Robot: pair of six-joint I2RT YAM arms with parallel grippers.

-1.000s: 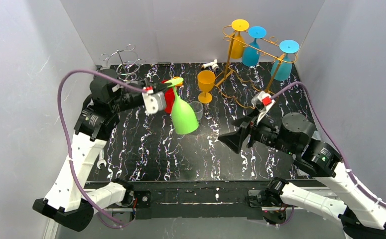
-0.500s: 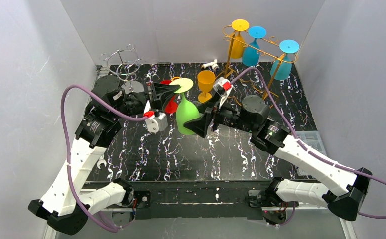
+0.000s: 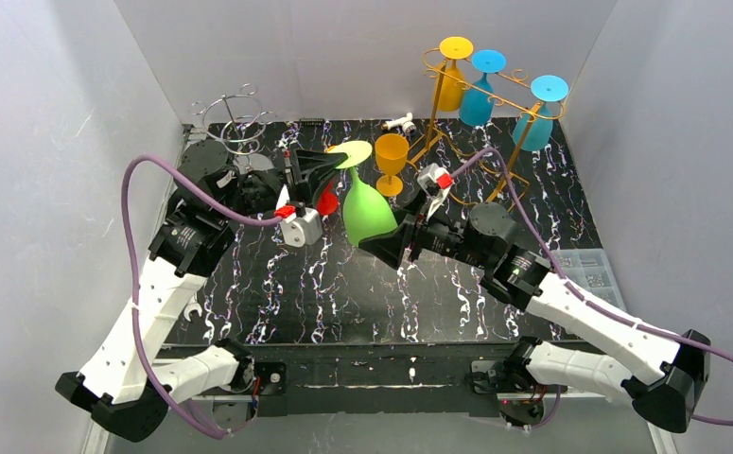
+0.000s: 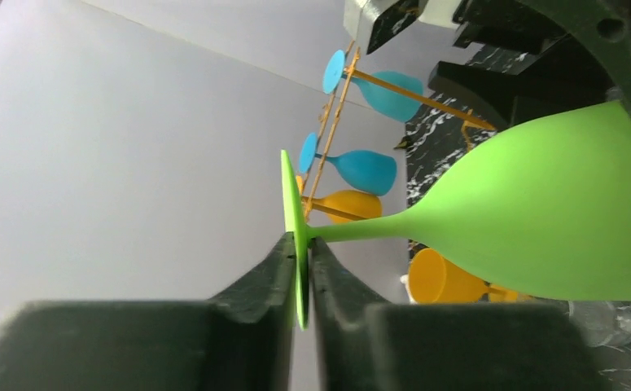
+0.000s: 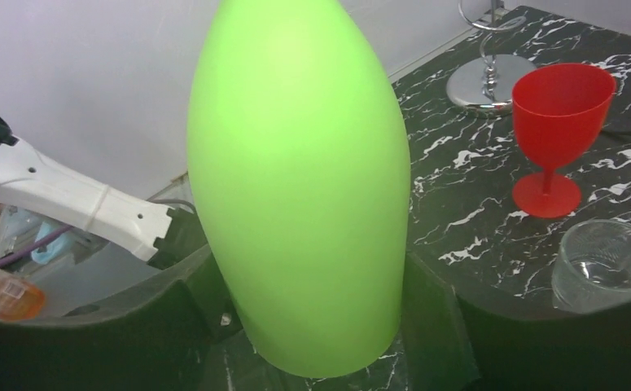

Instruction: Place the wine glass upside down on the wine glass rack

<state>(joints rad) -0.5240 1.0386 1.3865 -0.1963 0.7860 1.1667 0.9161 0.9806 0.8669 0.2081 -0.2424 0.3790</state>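
Observation:
A green wine glass (image 3: 367,213) hangs foot-up and tilted over the mat's middle. My left gripper (image 3: 329,168) is shut on the edge of its flat foot, which sits pinched between both jaws (image 4: 300,244), while stem and bowl (image 4: 540,220) run off to the right. My right gripper (image 3: 386,241) reaches in from the right and straddles the bowl (image 5: 295,163) near its rim, a finger (image 5: 434,318) pressed on each side. The gold wire wine glass rack (image 3: 435,123) stands at the back right, holding a yellow glass (image 3: 452,85) and two blue glasses (image 3: 477,99) upside down.
An orange glass (image 3: 391,156) stands upright just behind the green one. A red glass (image 5: 552,122) and a clear cup (image 5: 609,265) stand under the left gripper. A chrome stand (image 3: 239,118) is at the back left. A small wrench (image 3: 192,310) lies at the mat's left edge.
The right arm swung in from the right and its jaws narrowed around the bowl. The left wrist turned, changing the tilt of the foot-up glass.

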